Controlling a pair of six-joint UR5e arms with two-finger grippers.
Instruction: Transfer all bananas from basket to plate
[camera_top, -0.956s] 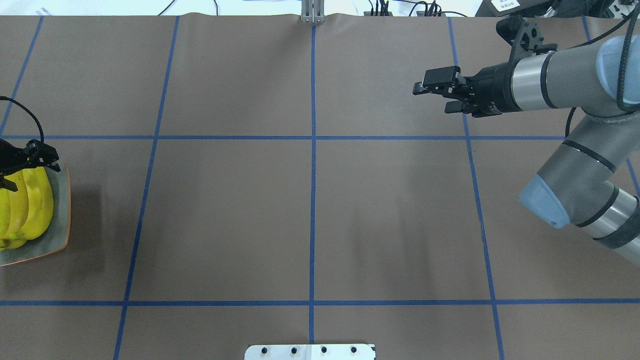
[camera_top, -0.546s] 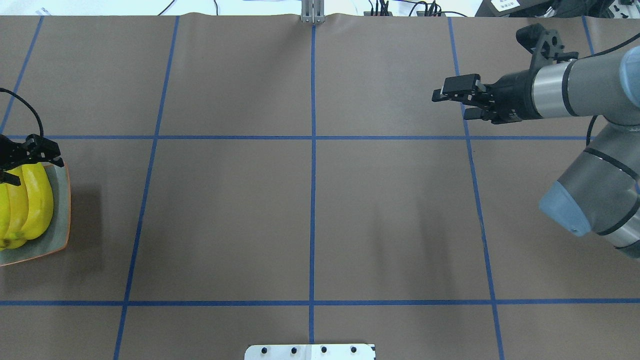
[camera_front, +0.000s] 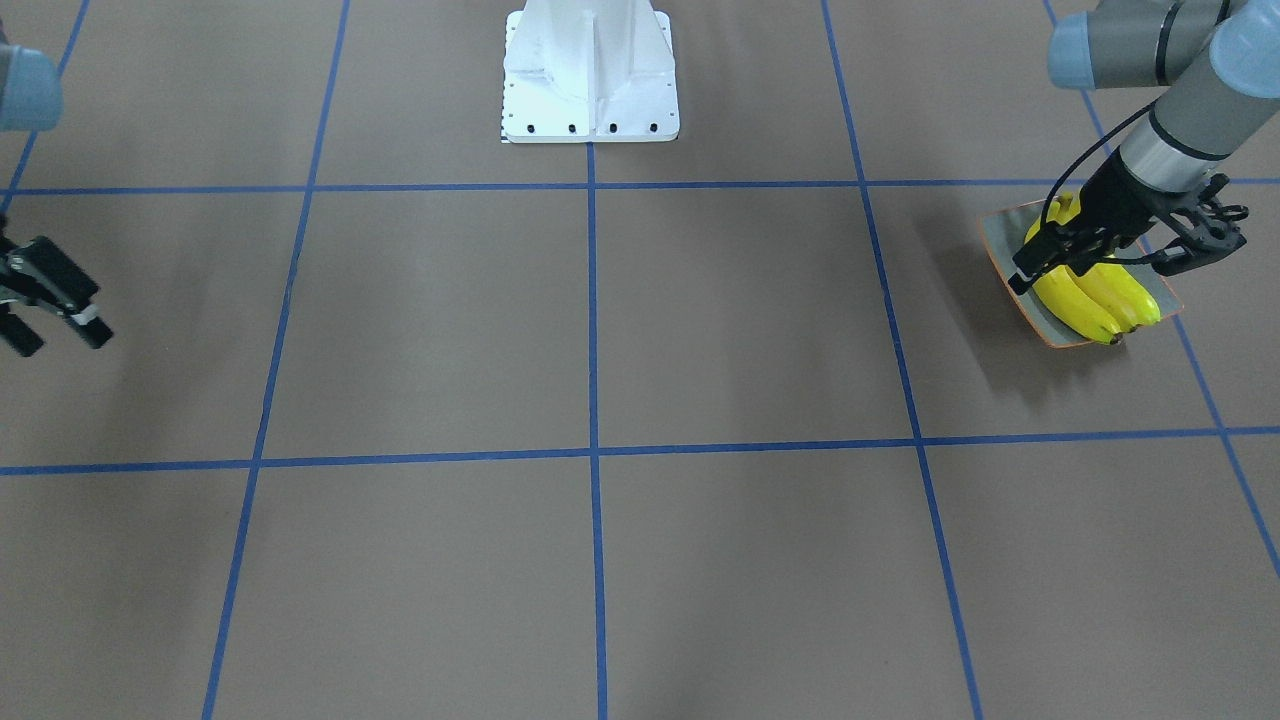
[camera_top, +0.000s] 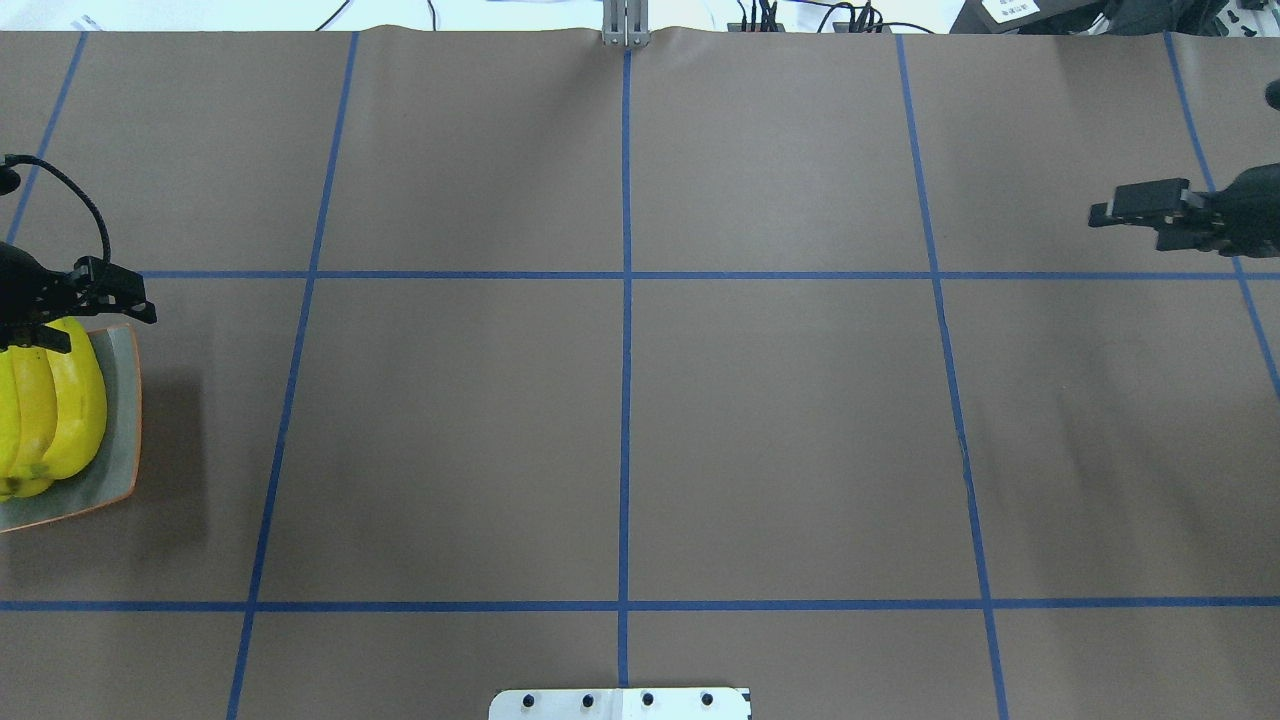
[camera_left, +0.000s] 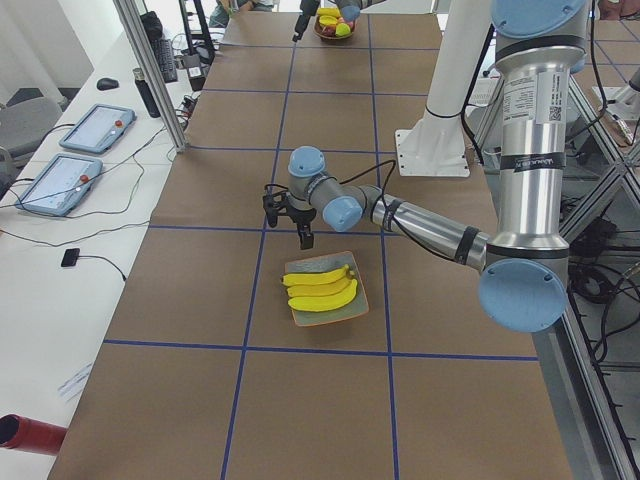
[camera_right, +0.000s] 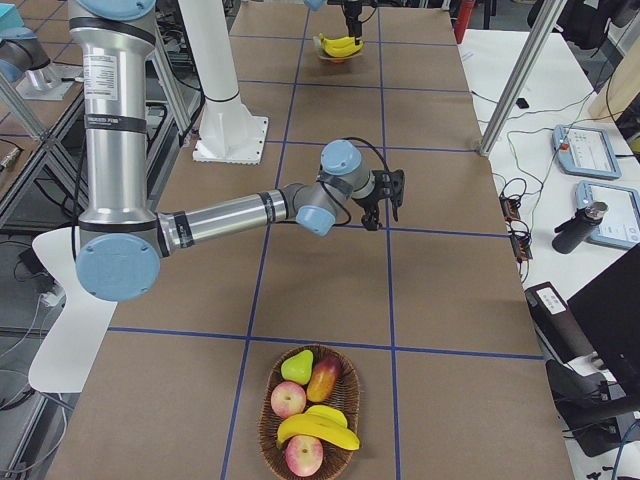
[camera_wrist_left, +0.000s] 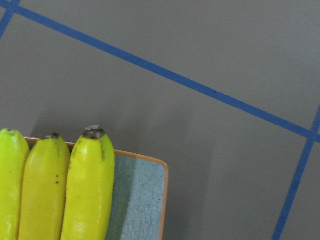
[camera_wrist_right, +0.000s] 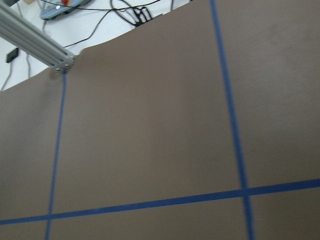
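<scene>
Three yellow bananas (camera_top: 60, 410) lie side by side on the grey-green plate (camera_top: 122, 400) at the table's left edge. They also show in the front view (camera_front: 1090, 295) and the left wrist view (camera_wrist_left: 90, 190). My left gripper (camera_top: 85, 318) hovers open and empty just above their far ends; it also shows in the front view (camera_front: 1105, 262). My right gripper (camera_top: 1140, 225) is open and empty at the far right. In the right side view it (camera_right: 385, 200) is well short of the wicker basket (camera_right: 272, 440), where a yellow banana (camera_right: 320, 428) lies.
The basket also holds a pear (camera_right: 296, 366) and apples (camera_right: 288, 400). The robot's white base (camera_front: 590, 70) stands at the middle of the table's near edge. Blue tape lines cross the brown table cover. A metal post (camera_top: 625, 25) stands at the far edge.
My right arm has swung right, almost out of the overhead view. My left gripper has drawn back from the bananas, which stay on the plate.
</scene>
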